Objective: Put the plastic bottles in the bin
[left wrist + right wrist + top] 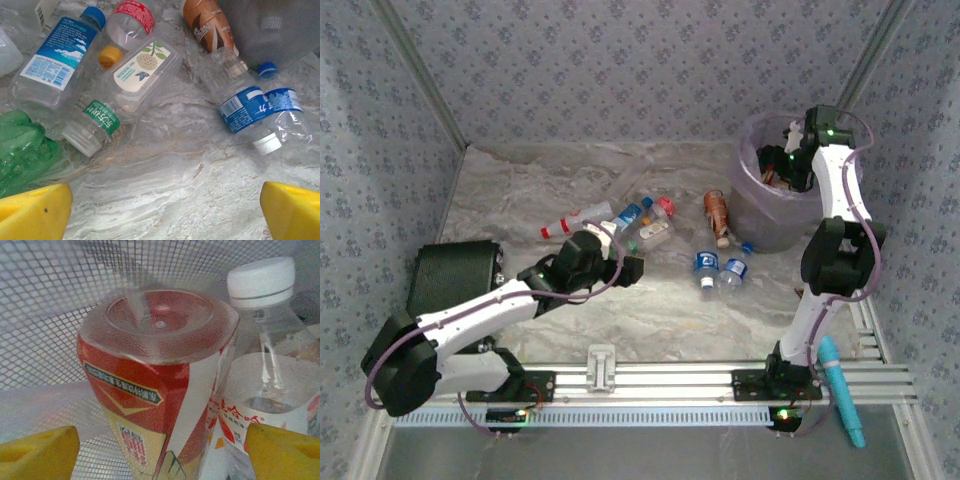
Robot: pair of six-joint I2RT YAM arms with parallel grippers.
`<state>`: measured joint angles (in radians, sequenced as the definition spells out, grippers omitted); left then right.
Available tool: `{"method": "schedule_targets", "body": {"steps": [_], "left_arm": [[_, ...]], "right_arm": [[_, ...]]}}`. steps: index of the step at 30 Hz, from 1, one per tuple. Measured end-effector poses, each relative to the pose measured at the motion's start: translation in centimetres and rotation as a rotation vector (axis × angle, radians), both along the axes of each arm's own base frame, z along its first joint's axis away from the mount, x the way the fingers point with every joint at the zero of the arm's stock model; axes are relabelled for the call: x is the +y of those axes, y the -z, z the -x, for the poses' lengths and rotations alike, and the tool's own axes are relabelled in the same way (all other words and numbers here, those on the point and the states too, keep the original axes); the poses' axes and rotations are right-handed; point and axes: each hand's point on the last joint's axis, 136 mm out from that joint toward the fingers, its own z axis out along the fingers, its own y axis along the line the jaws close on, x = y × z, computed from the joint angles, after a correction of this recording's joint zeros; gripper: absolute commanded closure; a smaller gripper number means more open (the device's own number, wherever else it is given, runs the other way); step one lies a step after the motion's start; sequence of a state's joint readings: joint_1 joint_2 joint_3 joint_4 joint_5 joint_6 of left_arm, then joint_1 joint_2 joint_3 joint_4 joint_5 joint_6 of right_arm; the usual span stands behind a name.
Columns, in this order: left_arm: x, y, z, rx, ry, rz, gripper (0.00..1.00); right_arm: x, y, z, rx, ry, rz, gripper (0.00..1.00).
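My right gripper (790, 165) reaches down into the bin (760, 215). In the right wrist view it (162, 455) stands open, its yellow fingers apart on both sides of a red-labelled bottle (155, 385) that sits base up next to a clear white-capped bottle (265, 375). Several plastic bottles lie on the table: a blue-labelled one (55, 60), a red-labelled one (131, 22), a green-labelled one (97, 122), a crushed green one (22, 150), an orange-brown one (718, 212) and a blue-labelled pair (720, 268). My left gripper (167, 212) hovers open over bare table just before them.
A black box (455, 275) sits at the left beside my left arm. A teal pen-like tool (842, 390) lies on the rail at the near right. The bin's mesh wall (50, 315) closes round my right gripper. Patterned walls enclose the table.
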<state>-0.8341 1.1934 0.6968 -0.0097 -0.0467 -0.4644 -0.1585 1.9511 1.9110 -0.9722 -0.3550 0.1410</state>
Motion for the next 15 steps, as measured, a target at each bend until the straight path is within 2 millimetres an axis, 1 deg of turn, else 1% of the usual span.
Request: {"method": "schedule_targets", "body": {"steps": [3,6,8,10,11,13,15], "left_arm": [[0.2,-0.1,-0.3,0.005,-0.009,-0.033,0.0],[0.7,-1.1,-0.9,-0.011,-0.034,-0.068,0.0],[1.4,-1.7,-1.5,-0.018,-0.057,-0.097,0.0],[2.8,-2.2,-2.4,-0.02,-0.095,-0.136,0.0],[3.4,-2.3,-2.8,-0.018,-0.112,-0.152,0.0],[5.2,-2.5,-3.8,-0.01,-0.155,-0.186,0.0],[6.8,-2.6,-4.7,-0.008,-0.191,-0.215,0.0]], "right_arm": [[-0.2,-1.6,0.9,-0.011,0.007,0.016,0.08],[-0.6,-4.4,2.1,-0.051,0.025,0.044,0.08],[-1.0,-6.4,2.9,-0.088,0.037,0.063,0.08],[-1.4,-8.8,4.1,-0.134,0.052,0.078,0.08],[-1.4,-9.6,4.6,-0.151,0.057,0.083,0.08],[-1.6,-11.8,5.7,-0.201,0.069,0.098,0.08],[-1.6,-13.3,6.7,-0.239,0.074,0.107,0.08]]}}
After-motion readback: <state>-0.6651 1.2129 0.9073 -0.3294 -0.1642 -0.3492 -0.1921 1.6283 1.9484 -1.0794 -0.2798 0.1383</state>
